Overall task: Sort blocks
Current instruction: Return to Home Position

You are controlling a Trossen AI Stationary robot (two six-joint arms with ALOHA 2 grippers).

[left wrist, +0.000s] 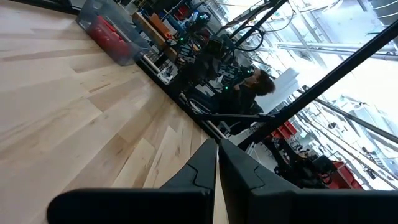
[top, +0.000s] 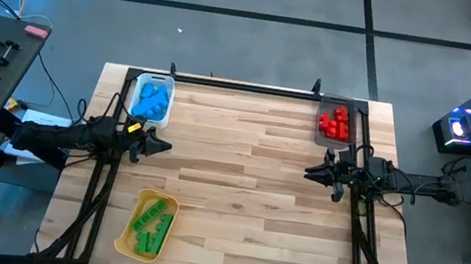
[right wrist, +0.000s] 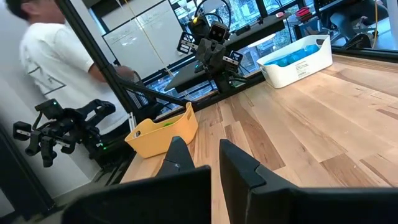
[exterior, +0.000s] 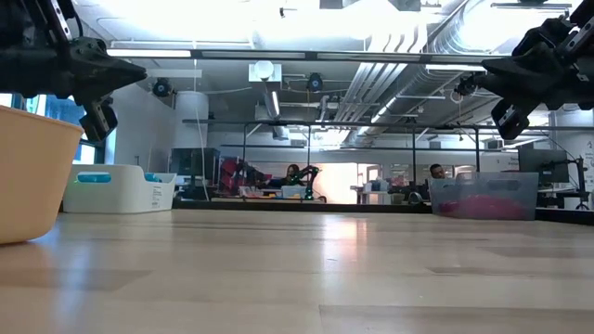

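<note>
The blocks lie sorted in three trays. Several blue blocks [top: 152, 98] lie in a white tray [top: 169, 81] at the far left. Several red blocks [top: 335, 122] lie in a grey tray [top: 355, 120] at the far right. Several green blocks [top: 153, 223] lie in a yellow tray [top: 136, 206] at the near left. My left gripper [top: 166, 147] hovers shut and empty over the table's left side, between the white and yellow trays; its closed fingers also show in the left wrist view [left wrist: 217, 152]. My right gripper [top: 308, 172] hovers open and empty at the right, nearer than the grey tray; the gap between its fingers shows in the right wrist view [right wrist: 201, 144].
The wooden table top [top: 245, 197] lies bare between the two grippers. Both arms hang well above the table in the low view [exterior: 93, 70] [exterior: 524, 74]. A person in a white shirt [right wrist: 50, 62] stands beyond the table's left edge.
</note>
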